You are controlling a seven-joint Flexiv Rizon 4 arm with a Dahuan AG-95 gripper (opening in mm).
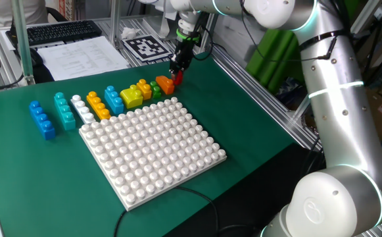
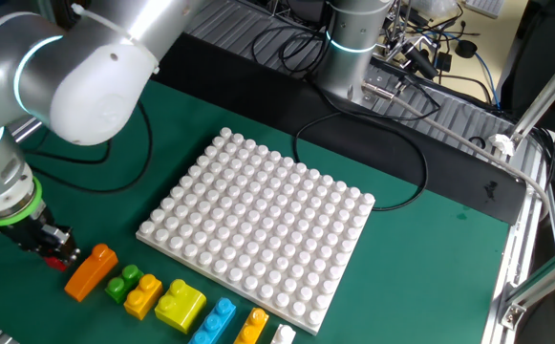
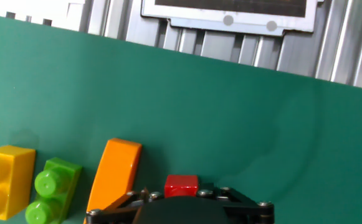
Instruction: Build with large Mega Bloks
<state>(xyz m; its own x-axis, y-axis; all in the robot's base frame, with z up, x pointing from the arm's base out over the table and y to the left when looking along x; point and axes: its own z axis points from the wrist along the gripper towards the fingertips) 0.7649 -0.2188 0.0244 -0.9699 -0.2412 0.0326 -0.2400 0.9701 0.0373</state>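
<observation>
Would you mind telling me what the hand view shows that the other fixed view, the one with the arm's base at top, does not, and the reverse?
Only the hand view shows the grey panel beyond the mat's far edge. Only the other fixed view shows the white baseplate, the blue brick, the arm's base and the black cables. Both show the green mat, the orange brick, the green brick, a yellow brick and the red brick at the hand.

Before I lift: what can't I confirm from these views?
- Grip on the red block: hand view, fingertips cut off by the bottom edge.
- Gripper jaws: other fixed view, too small and dark.
- White block: cut off by the bottom edge.
</observation>
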